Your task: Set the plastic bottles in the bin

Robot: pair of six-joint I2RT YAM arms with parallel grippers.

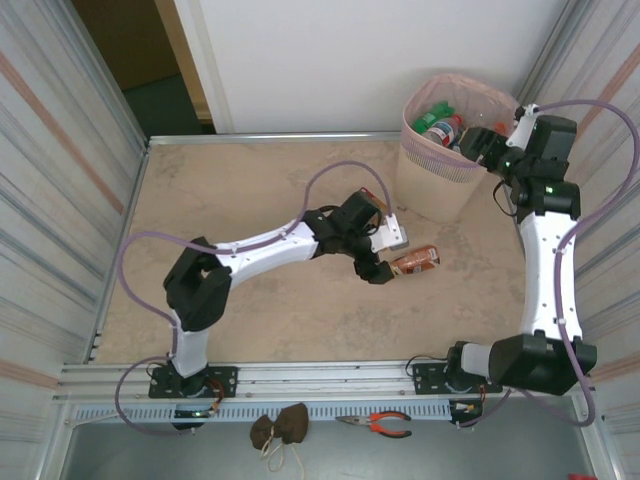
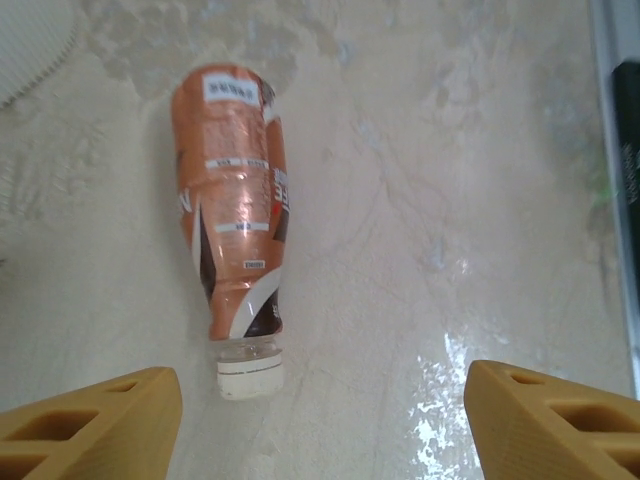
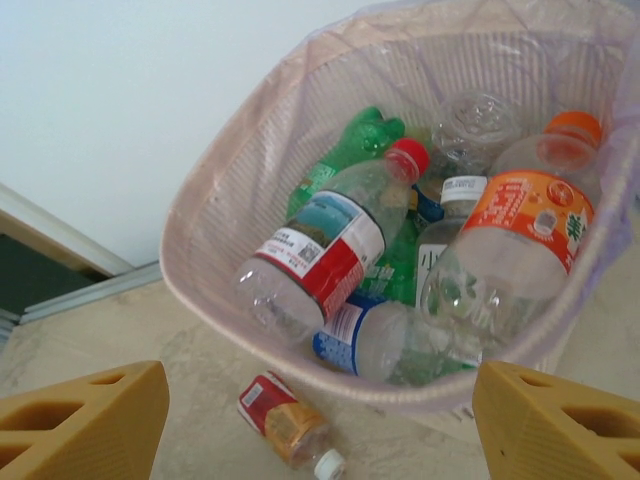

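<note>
**Q:** What is going on at the counter (image 1: 250, 190)?

**A:** The left gripper (image 2: 322, 392) is hovering low, its two tan fingers (image 2: 100, 425) spread wide with nothing between them. A brown-orange bottle (image 2: 238, 200) is lying on its side just ahead. Its white cap is pointing back toward the gripper, and its body is sitting left of the midline.

**Q:** And where is the bin?

**A:** The bin (image 3: 200, 290) is standing at the far right of the counter, near that bottle. It is holding a heap of plastic bottles, among them a red-capped bottle (image 3: 320, 250), an orange-labelled bottle (image 3: 520, 215) and a green bottle (image 3: 350, 150). The right gripper (image 3: 318, 385) is hanging above the rim, jaws wide and empty. A small bottle (image 3: 290, 430) is lying on the counter beside the bin. It may be the same brown-orange one, though I cannot tell.

**Q:** What is threatening to go wrong?

**A:** Three things, in my judgement.
- Because the bottle is off-centre, one finger is likely to touch first and roll it away.
- Closing near the narrow neck could squeeze the slick plastic out forward.
- With the right arm occupying the space over the bin, the left arm risks bumping it on delivery, and a bottle dropped onto that heap could bounce back out.
</note>
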